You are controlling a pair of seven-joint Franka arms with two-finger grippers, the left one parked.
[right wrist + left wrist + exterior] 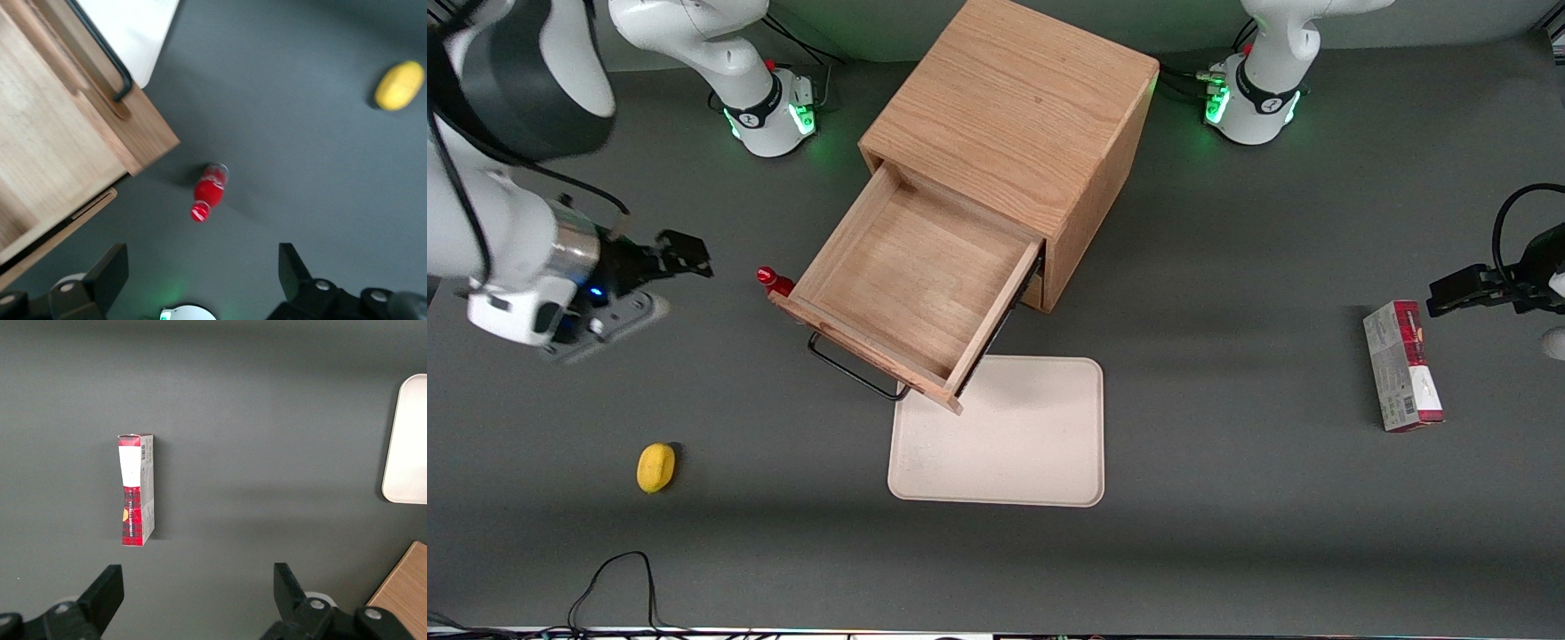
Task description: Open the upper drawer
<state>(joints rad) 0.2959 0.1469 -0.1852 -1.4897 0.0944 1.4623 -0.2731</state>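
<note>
Since the upper drawer [911, 289] is pulled far out, keep your gripper [685, 258] wide open, empty, clear of the red bottle [774, 282] nearby.

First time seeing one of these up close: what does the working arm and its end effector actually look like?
The arm has smooth white rounded shells with a broad black joint section, a silver metal ring at the wrist and a thin black cable alongside. A small blue light glows near the wrist. Its end effector, raised beside the open upper drawer, is black with two blocky fingers.
</note>
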